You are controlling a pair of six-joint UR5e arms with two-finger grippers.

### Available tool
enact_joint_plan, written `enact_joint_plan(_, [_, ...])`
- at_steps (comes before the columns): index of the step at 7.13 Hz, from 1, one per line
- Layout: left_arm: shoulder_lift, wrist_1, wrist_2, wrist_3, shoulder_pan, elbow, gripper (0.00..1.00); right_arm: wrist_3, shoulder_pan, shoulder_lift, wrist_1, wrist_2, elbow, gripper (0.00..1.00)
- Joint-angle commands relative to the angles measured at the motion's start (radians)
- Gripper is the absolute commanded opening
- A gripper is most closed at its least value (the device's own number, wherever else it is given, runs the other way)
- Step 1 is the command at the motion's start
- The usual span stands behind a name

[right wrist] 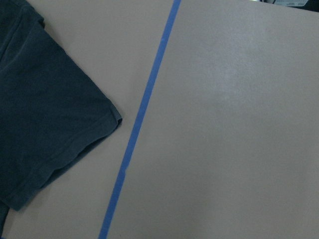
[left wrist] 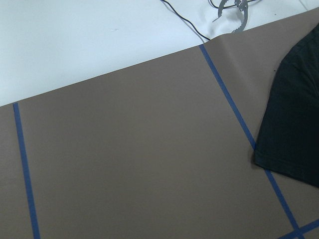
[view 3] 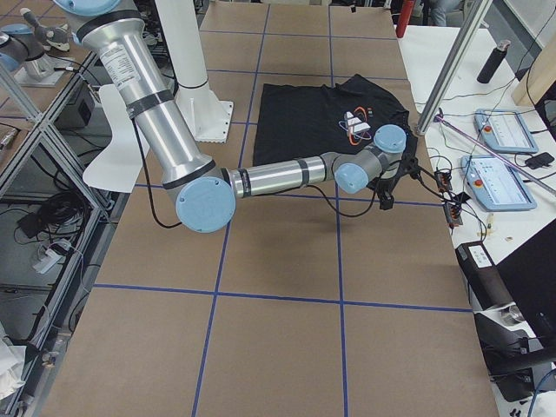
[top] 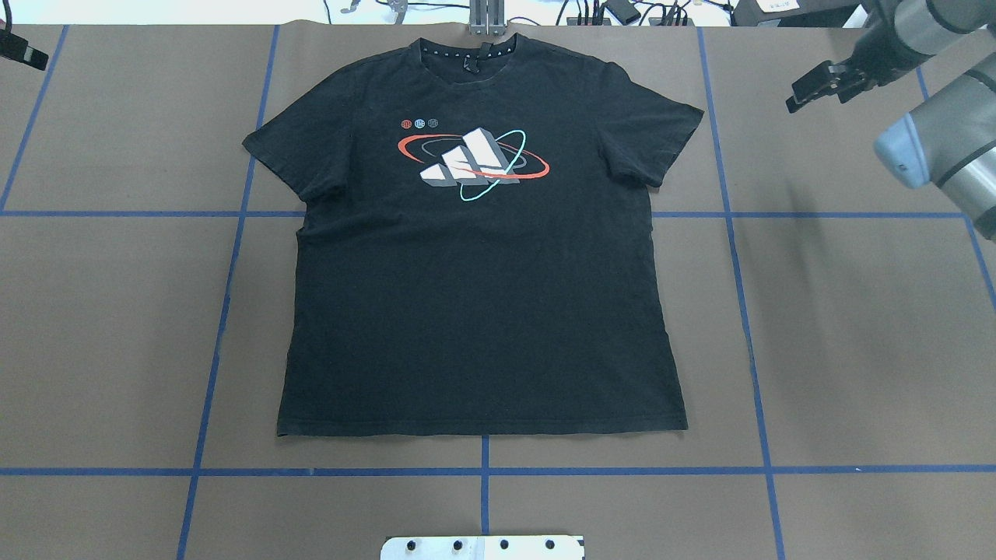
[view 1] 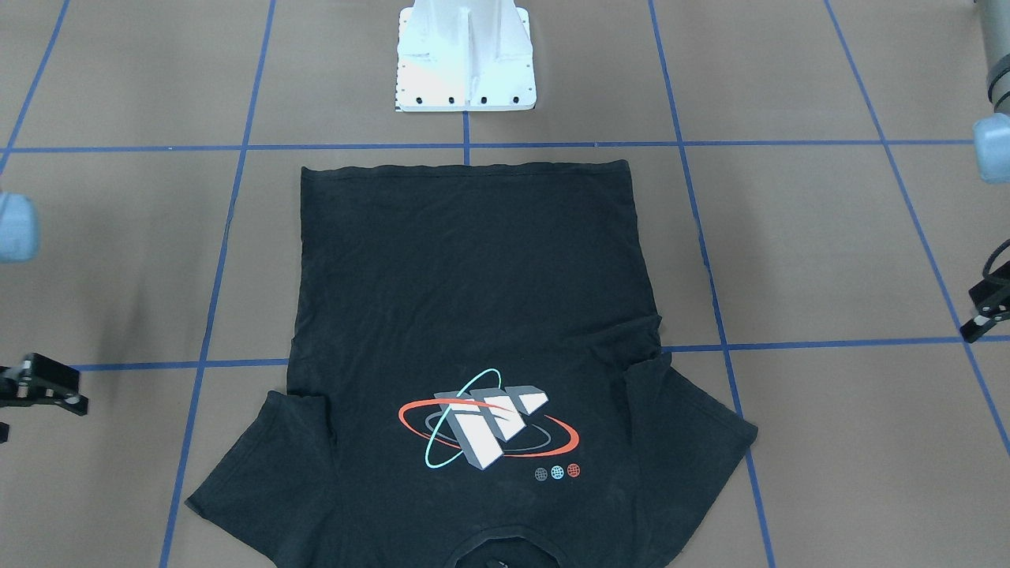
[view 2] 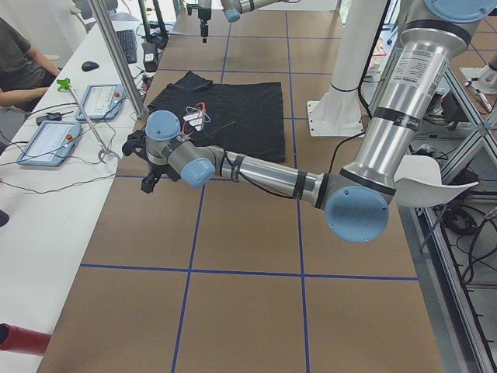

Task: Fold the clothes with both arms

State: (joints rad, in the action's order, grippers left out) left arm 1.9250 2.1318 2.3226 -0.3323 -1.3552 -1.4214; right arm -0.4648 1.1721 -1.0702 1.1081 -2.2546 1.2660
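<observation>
T-shirt (top: 482,311) lies flat, logo up; left gripper (view 1: 975,323) and right gripper (top: 801,93) hang apart, empty, jaws wide open.

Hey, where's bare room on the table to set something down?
Widest bare table lies either side of the T-shirt. A narrower strip runs between its hem and the white base. Crowded: the far edge by the collar, with cables, and under the right arm.
</observation>
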Motion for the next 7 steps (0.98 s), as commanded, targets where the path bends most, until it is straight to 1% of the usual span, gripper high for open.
enact_joint_plan(1, [0.029, 0.25, -0.008, -0.162, 0.036, 0.144, 1.0, -0.052, -0.043, 0.056, -0.002, 0.061, -0.013, 0.99])
enact_joint_plan(2, [0.032, 0.392, -0.014, -0.297, 0.057, 0.197, 1.0, -0.063, -0.058, 0.087, -0.007, 0.069, -0.023, 0.93])
enact_joint_plan(3, [0.052, 0.405, -0.06, -0.363, 0.077, 0.2, 1.0, -0.066, -0.064, 0.087, -0.095, 0.081, -0.067, 0.89])
enact_joint_plan(4, [0.057, 0.408, -0.075, -0.411, 0.093, 0.2, 1.0, -0.066, -0.075, 0.095, -0.229, 0.095, -0.15, 0.93])
enact_joint_plan(5, [0.061, 0.408, -0.077, -0.424, 0.097, 0.2, 1.0, -0.066, -0.095, 0.102, -0.326, 0.131, -0.205, 0.93])
enact_joint_plan(6, [0.06, 0.412, -0.075, -0.435, 0.097, 0.199, 1.0, -0.066, -0.118, 0.12, -0.339, 0.138, -0.223, 0.93])
enact_joint_plan(7, [0.06, 0.412, -0.075, -0.433, 0.097, 0.2, 1.0, -0.063, -0.13, 0.128, -0.37, 0.171, -0.252, 0.97])
